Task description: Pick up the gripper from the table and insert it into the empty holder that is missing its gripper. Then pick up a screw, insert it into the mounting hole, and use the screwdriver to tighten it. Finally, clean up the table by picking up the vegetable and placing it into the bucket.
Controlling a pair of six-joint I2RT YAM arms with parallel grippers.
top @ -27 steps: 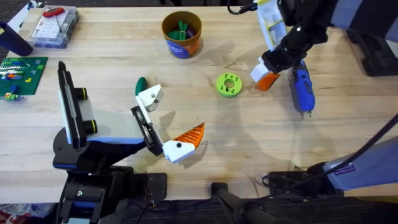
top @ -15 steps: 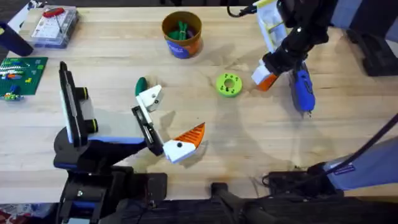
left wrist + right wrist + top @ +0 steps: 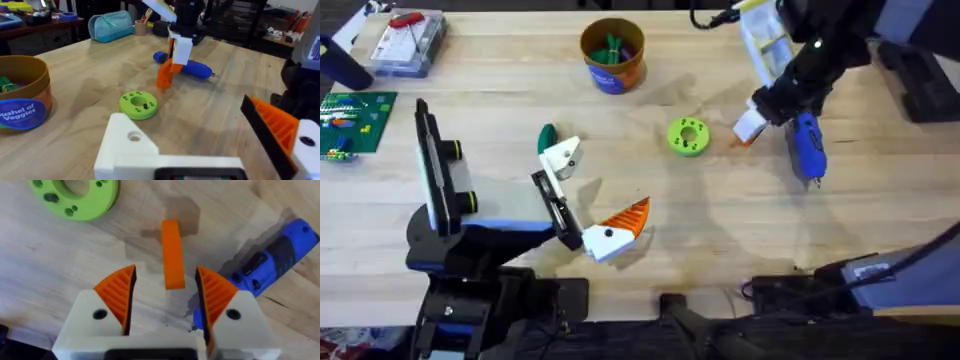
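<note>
Overhead view, right of centre: my right tool point(image 3: 752, 128) hangs over the loose orange gripper point(image 3: 172, 255) standing on the bench point(image 3: 720, 230), pads apart on either side, not touching. It looks light, rigid, ribbed; I judge its flat flanks the grip. The screwdriver point(image 3: 807, 146) lies just beside, the green disc point(image 3: 687, 136) near. My left tool point(image 3: 595, 215) sits lower centre, open, one holder point(image 3: 150, 150) bare.

Robotics lab; wooden workbench point(image 3: 720, 230); parts box point(image 3: 405, 42)
</note>
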